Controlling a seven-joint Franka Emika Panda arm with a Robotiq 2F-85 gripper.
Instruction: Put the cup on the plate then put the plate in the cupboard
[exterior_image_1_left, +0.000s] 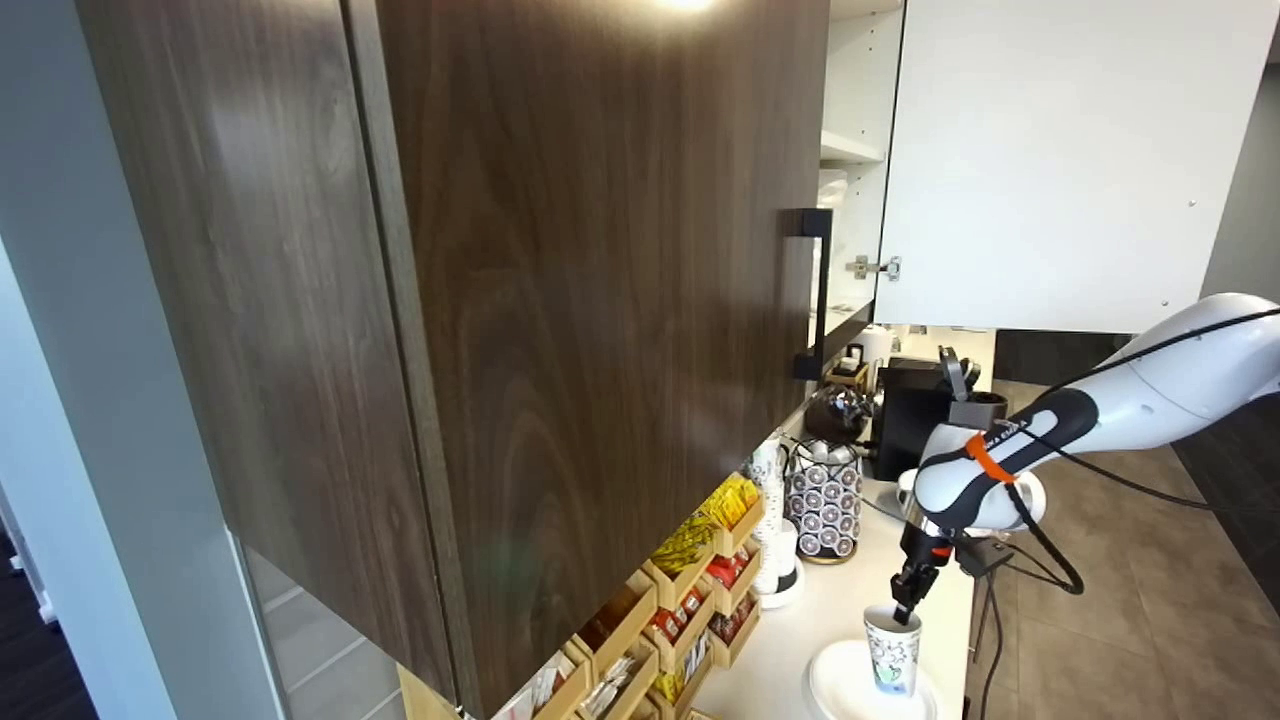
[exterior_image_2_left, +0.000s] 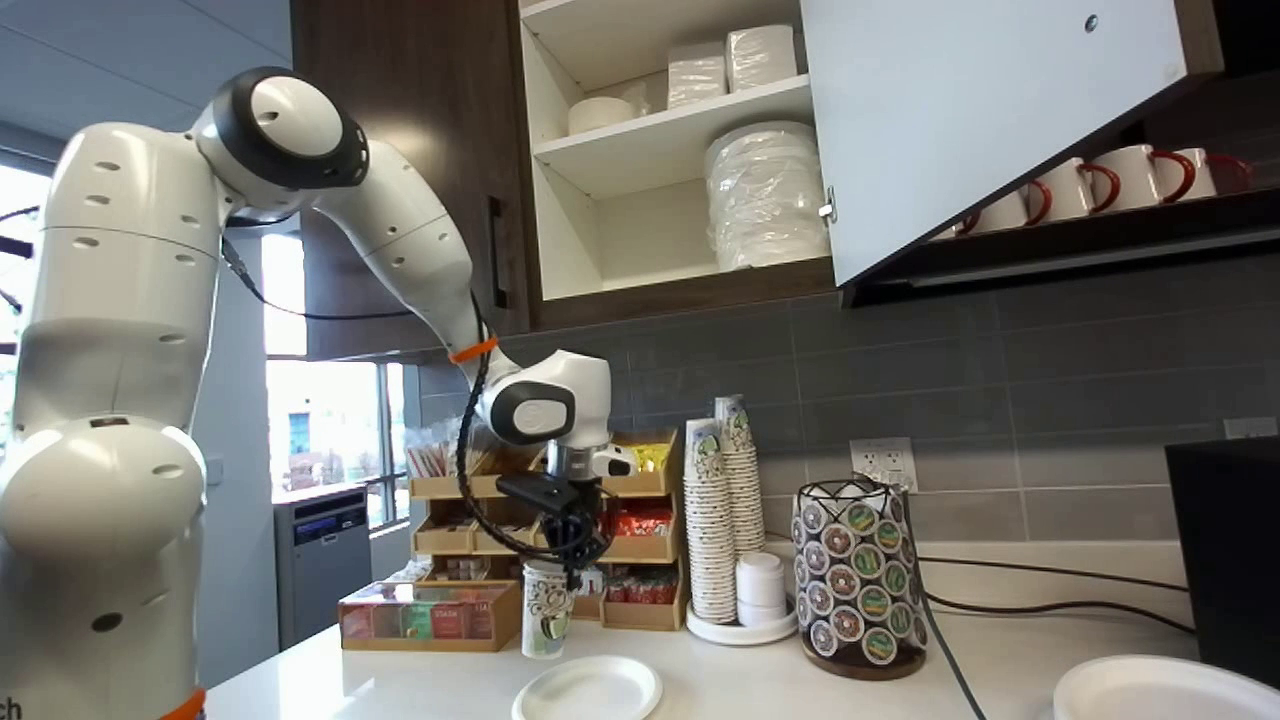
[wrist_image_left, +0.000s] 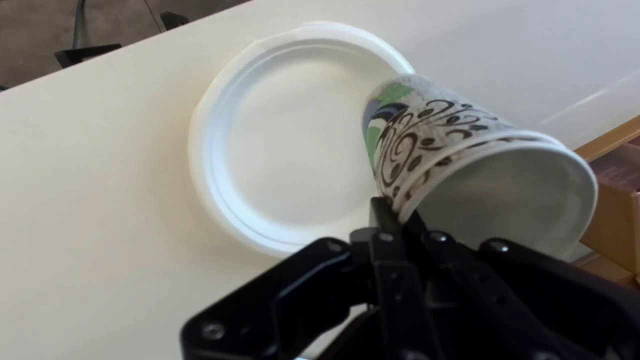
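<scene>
- In an exterior view, the black two-fingered pincer (exterior_image_1_left: 902, 612) points down over the white desk (exterior_image_1_left: 775, 650), its tips at the mouth of a tapered white paper cup (exterior_image_1_left: 893, 660) with a brown-and-green printed pattern. Below the pincer, on the desk, lies a round, plain white, shallow plate (exterior_image_1_left: 838, 675). Thin paper should make the cup light and easily crushed, so a gentle squeeze probably serves best.
- In an exterior view, a wall cupboard (exterior_image_2_left: 650, 230) with white shelves and a tall pale door stands open above the pincer. The cup hangs roughly upright under the pincer, near the plate's rim; its base is clear of the desk and the plate. Held from one side of its lip, it could swing or tip if its foot catches the rim.
- In the wrist view, the pincer pinches the cup's wall at the lip, one finger inside, the other outside. That rolled lip is likely the stiffest part and a sound place to hold. The plate, seen beyond the fingertips, looks light and somewhat bendy, perhaps pressed fibre; later, its raised rim seems the place to grip, on the side away from the cup, kept level because a light cup may slide.
</scene>
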